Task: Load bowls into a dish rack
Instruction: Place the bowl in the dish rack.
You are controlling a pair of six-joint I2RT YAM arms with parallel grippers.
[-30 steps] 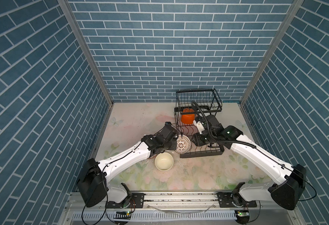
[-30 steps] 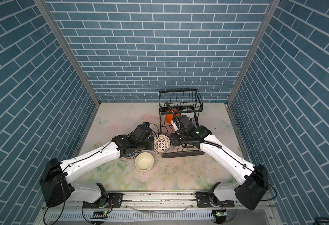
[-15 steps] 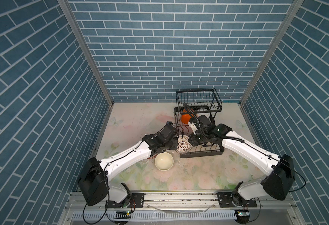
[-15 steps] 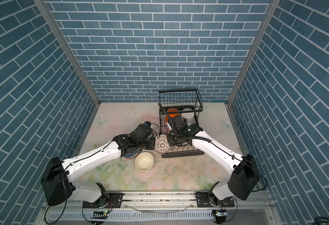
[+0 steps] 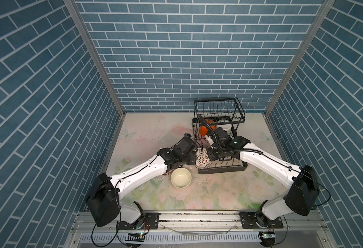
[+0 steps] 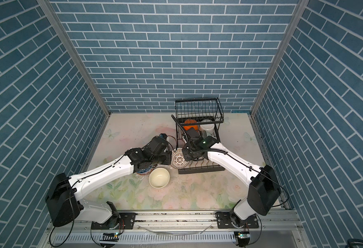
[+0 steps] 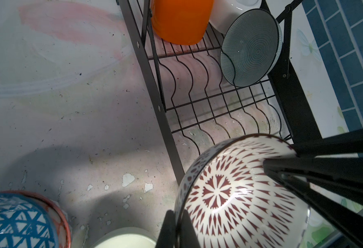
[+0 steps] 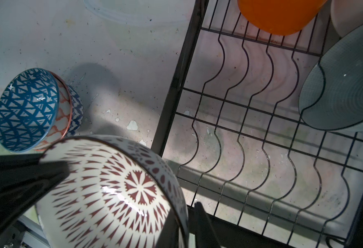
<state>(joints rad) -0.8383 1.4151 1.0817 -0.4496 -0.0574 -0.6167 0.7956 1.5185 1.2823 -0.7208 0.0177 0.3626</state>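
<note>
Reddish-brown-and-white patterned ceramic bowl (image 5: 203, 160) hangs on edge just off the corner of the black wire dish rack (image 5: 223, 170) nearest the left arm. It is pinched at its rim from opposite sides, with the left gripper (image 7: 177, 230) clamped on one side and the right gripper (image 8: 189, 232) closed on the other. With both claws on one glazed rim, a pull by either arm before the other lets go could twist the bowl loose; held by one thin pinch, it might swing against the rack's frame or miss the slots.
</note>
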